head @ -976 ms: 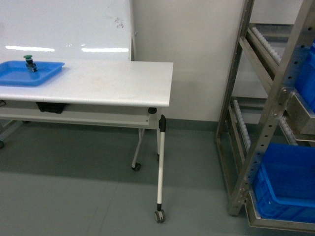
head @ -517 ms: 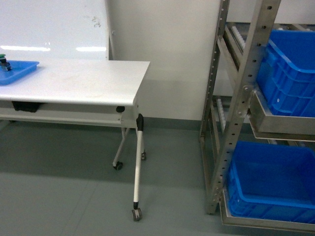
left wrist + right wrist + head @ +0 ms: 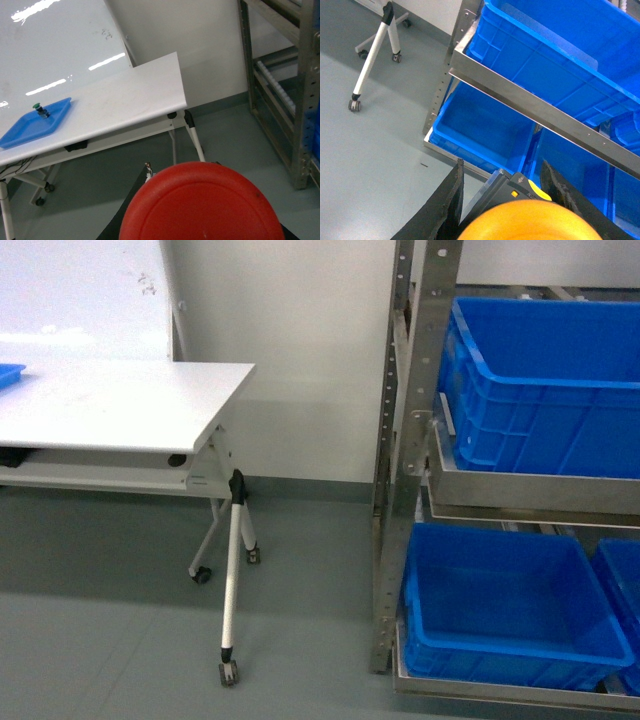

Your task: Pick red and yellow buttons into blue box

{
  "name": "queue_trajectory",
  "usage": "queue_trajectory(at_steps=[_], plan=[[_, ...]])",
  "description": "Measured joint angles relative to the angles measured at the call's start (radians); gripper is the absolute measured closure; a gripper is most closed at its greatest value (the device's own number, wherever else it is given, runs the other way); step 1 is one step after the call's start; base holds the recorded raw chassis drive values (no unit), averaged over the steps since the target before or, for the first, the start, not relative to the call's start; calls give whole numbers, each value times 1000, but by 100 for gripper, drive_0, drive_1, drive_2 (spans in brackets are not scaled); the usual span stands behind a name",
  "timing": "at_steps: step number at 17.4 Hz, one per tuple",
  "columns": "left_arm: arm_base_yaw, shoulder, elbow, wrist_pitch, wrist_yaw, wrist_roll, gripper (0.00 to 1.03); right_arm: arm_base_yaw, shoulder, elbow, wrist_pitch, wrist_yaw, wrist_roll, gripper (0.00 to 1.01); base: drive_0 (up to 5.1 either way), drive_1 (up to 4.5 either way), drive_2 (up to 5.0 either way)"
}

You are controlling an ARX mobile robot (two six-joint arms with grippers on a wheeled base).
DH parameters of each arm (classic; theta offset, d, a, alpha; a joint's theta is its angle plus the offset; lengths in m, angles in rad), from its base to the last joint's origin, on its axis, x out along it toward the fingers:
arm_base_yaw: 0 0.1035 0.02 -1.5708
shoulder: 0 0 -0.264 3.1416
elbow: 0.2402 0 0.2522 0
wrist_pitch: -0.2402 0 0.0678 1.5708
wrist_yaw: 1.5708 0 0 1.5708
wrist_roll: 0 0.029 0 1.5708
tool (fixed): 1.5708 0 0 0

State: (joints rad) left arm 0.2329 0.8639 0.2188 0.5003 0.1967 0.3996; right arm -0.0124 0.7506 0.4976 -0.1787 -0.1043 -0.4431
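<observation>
The red button's cap (image 3: 202, 205) fills the bottom of the left wrist view. My left gripper (image 3: 182, 167) is shut on it, and both black fingers show beside the cap. In the right wrist view my right gripper (image 3: 502, 170) is shut on the yellow button (image 3: 525, 222), whose black and clear base (image 3: 512, 190) sits between the two black fingers. The blue box (image 3: 545, 390) is the deep ribbed crate on the rack's upper shelf, also the blue box (image 3: 555, 50) above the right gripper. Neither gripper shows in the head view.
A white wheeled table (image 3: 120, 405) stands at the left with a shallow blue tray (image 3: 30, 127) carrying a green button (image 3: 40, 109). The metal rack (image 3: 400, 440) holds lower blue bins (image 3: 500, 600) on its bottom shelf. Grey floor lies between table and rack.
The head view has swung right: the table and tray slid left, the green button left the view, and the rack with its blue crates came further into view.
</observation>
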Motion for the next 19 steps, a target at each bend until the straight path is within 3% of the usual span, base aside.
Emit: queue_trajectory(at_steps=[19], plan=[[0,1,0,0,2,0,78,0,0,0,0,0,0,62,483,-237,-237]])
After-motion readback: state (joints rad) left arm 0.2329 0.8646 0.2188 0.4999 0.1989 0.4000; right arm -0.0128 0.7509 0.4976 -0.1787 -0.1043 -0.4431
